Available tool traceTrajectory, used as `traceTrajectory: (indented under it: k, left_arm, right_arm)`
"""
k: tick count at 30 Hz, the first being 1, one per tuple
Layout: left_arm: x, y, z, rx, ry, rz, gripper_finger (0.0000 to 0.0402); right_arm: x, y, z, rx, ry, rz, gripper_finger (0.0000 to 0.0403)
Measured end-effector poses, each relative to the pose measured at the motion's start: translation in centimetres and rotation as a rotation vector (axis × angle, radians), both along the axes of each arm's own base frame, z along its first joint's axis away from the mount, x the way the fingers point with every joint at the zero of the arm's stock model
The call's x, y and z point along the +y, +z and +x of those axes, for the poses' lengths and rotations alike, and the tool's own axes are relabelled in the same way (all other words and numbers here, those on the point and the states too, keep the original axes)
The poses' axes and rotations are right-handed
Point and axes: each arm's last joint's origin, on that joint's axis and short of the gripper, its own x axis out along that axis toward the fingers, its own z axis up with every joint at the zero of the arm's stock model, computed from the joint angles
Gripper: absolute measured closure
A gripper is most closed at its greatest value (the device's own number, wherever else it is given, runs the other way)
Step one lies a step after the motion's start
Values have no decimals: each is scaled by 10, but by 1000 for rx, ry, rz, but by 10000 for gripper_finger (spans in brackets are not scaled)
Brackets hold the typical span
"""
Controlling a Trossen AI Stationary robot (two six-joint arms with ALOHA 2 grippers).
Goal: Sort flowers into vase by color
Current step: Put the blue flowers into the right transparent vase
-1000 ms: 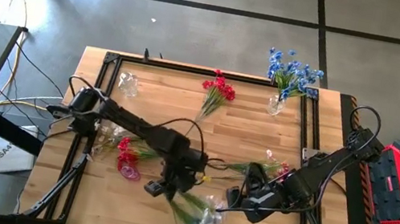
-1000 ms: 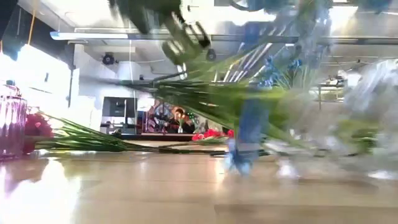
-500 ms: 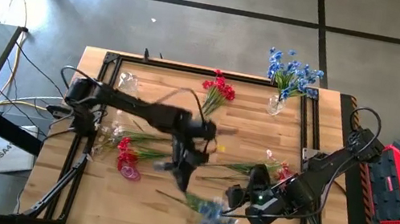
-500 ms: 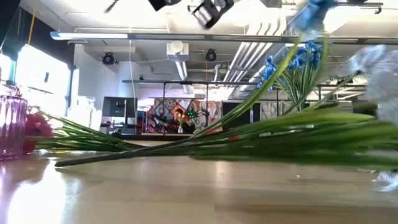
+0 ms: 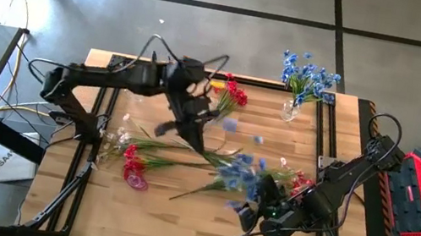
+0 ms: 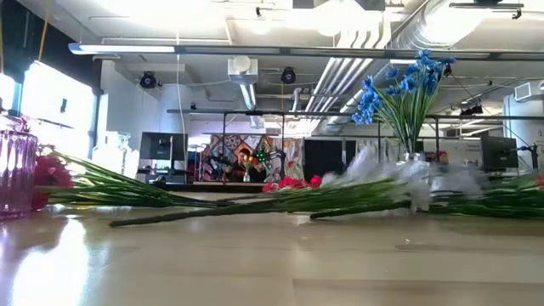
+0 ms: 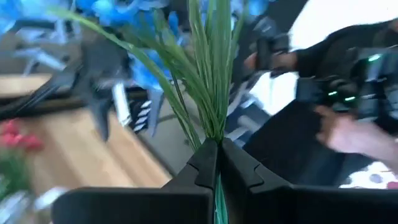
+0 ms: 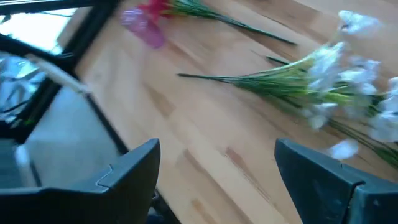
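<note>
The left tool (image 7: 216, 163) was clenched on a blue sprig's (image 5: 238, 167) stems; it should travel upright toward the blue-filled vase (image 5: 290, 111). The right tool (image 8: 214, 165) gaped, idle.

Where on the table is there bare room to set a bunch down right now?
Bare wood lies along the near edge, between the pink vase and the right gripper. The far-left corner holds only a clear vase. The middle is crowded with lying sprigs and the left gripper.
</note>
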Motion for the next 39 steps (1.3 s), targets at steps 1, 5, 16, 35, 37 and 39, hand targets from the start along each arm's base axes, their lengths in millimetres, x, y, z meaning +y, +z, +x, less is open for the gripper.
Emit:
traceTrajectory:
  k: [1, 5, 16, 35, 37, 39]
  left_arm:
    - [-1, 6, -3, -13, -5, -16, 401]
    - [0, 23, -9, -47, 92, -25, 401]
    - [23, 32, -8, -122, 467, 49, 401]
    - [44, 34, -12, -139, 510, 54, 401]
    - [44, 34, -12, -140, 508, 53, 401]
    - [43, 34, -12, -139, 505, 53, 401]
  right_arm:
    - [0, 1, 2, -15, 15, -9, 98]
    - [-1, 10, 13, -174, -5, -101, 98]
    - [-38, 59, 43, -529, -342, -538, 98]
    - [-95, 103, 47, -612, -502, -624, 158]
    - [-99, 103, 50, -620, -478, -612, 193]
    - [-107, 103, 54, -632, -445, -593, 225]
